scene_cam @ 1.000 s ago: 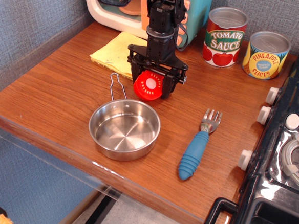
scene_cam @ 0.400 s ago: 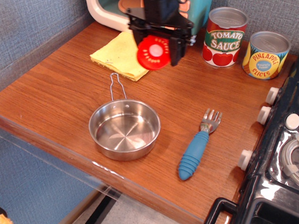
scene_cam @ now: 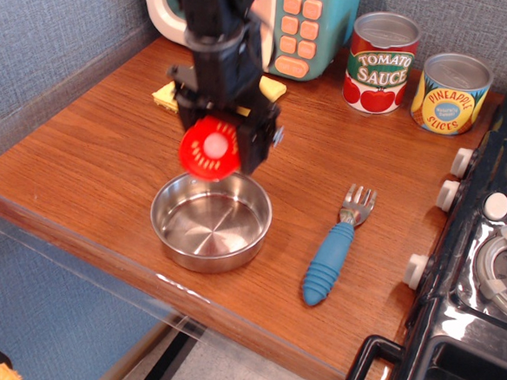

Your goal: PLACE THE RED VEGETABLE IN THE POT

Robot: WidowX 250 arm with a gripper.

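My black gripper [scene_cam: 215, 146] is shut on the red vegetable [scene_cam: 209, 150], a glossy red toy tomato half whose flat face with a whitish centre points toward the camera. It hangs in the air over the far rim of the pot [scene_cam: 210, 221], a shallow shiny steel pan near the counter's front edge. The pot is empty. Its wire handle is hidden behind the gripper.
A yellow cloth [scene_cam: 164, 94] lies behind the arm, mostly hidden. A toy microwave [scene_cam: 304, 24] stands at the back. A tomato sauce can [scene_cam: 381, 63] and a pineapple slices can [scene_cam: 451, 92] stand at the back right. A blue-handled fork [scene_cam: 334, 249] lies right of the pot. A toy stove [scene_cam: 484, 258] fills the right edge.
The gripper lifted the red vegetable off the counter, then carried it forward and left. It now hangs over the pot's far rim.
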